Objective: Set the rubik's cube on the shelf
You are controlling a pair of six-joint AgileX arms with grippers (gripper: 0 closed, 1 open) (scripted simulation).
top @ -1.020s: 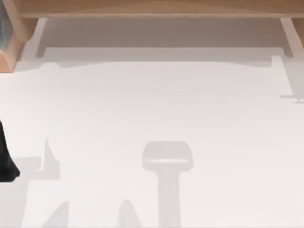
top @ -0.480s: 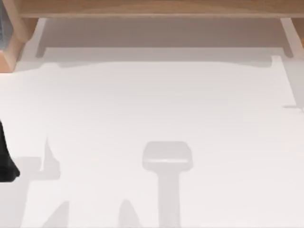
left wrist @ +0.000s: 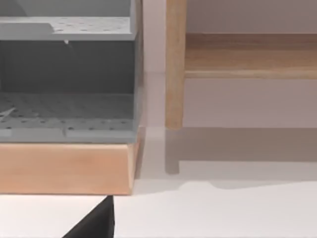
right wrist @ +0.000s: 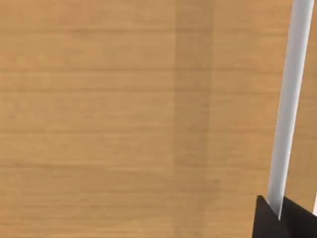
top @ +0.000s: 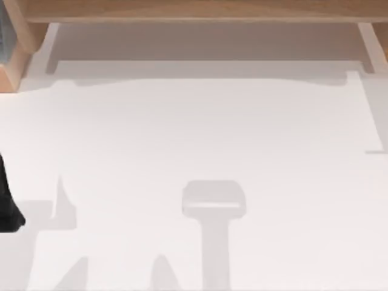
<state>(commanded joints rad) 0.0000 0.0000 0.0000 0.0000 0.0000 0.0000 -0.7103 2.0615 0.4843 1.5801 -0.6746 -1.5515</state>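
Note:
The rubik's cube is out of view. The shelf point(top: 194, 10) is a long light-brown board across the far edge of the table, resting on wooden supports point(top: 50, 47). The left wrist view sees the shelf point(left wrist: 247, 54) from the side, behind a wooden post point(left wrist: 175, 64). Close light-brown wood grain point(right wrist: 124, 119) spreads across the right wrist view, crossed by a white strip point(right wrist: 290, 99). A black part of my right gripper point(right wrist: 282, 220) juts into that view's corner. A black part of my left arm point(top: 7, 203) sits at the table's left edge.
A grey perforated rack point(left wrist: 67, 74) on a wooden base point(left wrist: 64, 168) stands at the far left, beside the shelf post. The same box point(top: 11, 54) shows at the top view's left corner. Soft grey shadows lie on the white tabletop point(top: 212, 133).
A thin shadow at the table's right edge has slid toward the front. The left arm has not moved.

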